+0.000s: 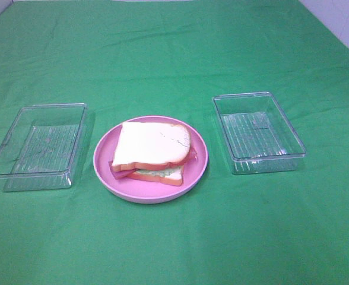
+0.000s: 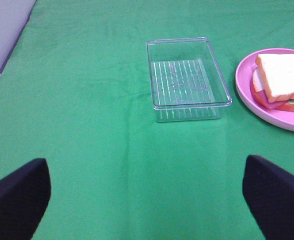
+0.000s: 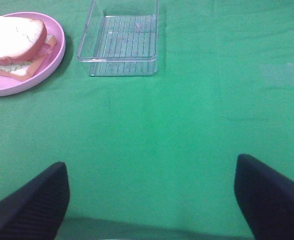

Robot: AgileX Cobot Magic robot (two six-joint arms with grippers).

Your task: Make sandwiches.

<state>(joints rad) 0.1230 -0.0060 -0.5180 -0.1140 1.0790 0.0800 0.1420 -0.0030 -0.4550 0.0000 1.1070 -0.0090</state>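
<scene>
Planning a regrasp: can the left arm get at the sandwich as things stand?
Probably yes. The left claw is open and holds nothing, the sandwich lies uncovered on the pink plate, and only bare green cloth lies between them.

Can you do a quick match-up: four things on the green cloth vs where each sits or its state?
Things:
1. sandwich
2. pink plate
3. left tray
4. right tray

Place or state:
A. clear, empty, left of the plate in the exterior high view
B. stacked on the plate, bread slice on top
C. clear, empty, right of the plate in the exterior high view
D. round, between the two trays

Pairs: 1-B, 2-D, 3-A, 4-C
</scene>
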